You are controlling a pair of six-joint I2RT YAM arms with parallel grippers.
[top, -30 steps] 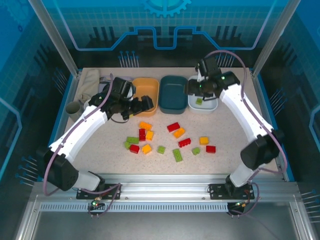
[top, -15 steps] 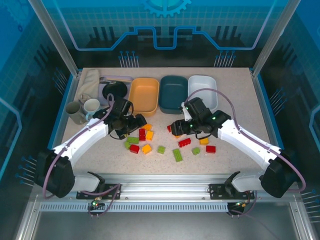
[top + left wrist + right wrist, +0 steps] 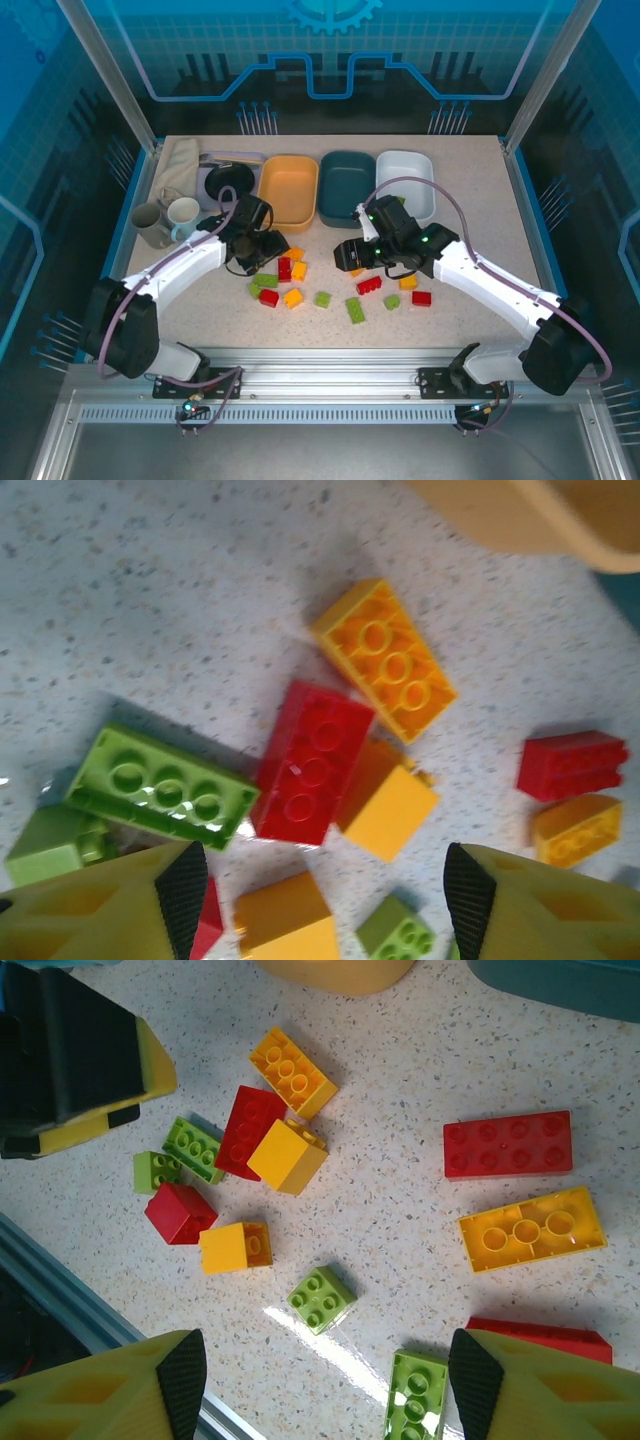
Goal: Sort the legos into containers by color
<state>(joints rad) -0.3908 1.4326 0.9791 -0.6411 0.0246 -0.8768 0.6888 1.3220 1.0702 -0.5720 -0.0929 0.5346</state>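
Red, orange-yellow and light green legos lie scattered on the speckled table, among them a red brick [image 3: 284, 268] and a green one [image 3: 355, 310]. The orange tub [image 3: 288, 190], teal tub [image 3: 346, 185] and white tub [image 3: 410, 172] stand in a row behind them. My left gripper [image 3: 268, 245] [image 3: 325, 900] hangs open over the left cluster, above an orange brick [image 3: 285, 915] below a red brick [image 3: 312, 762]. My right gripper [image 3: 350, 256] [image 3: 327, 1380] is open too, with a small green brick [image 3: 322, 1299] on the table between its fingers.
A black round dish [image 3: 228, 180] on a grey tray, two mugs [image 3: 165, 220] and a folded cloth [image 3: 180, 160] sit at the back left. A long green brick [image 3: 415, 1395] lies by the right fingertip [image 3: 472, 1375]. The left gripper's body [image 3: 70, 1060] is close on the right gripper's left.
The right arm swung from the white tub down to the middle bricks, then crept left. The left gripper came down from beside the orange tub to over the left cluster.
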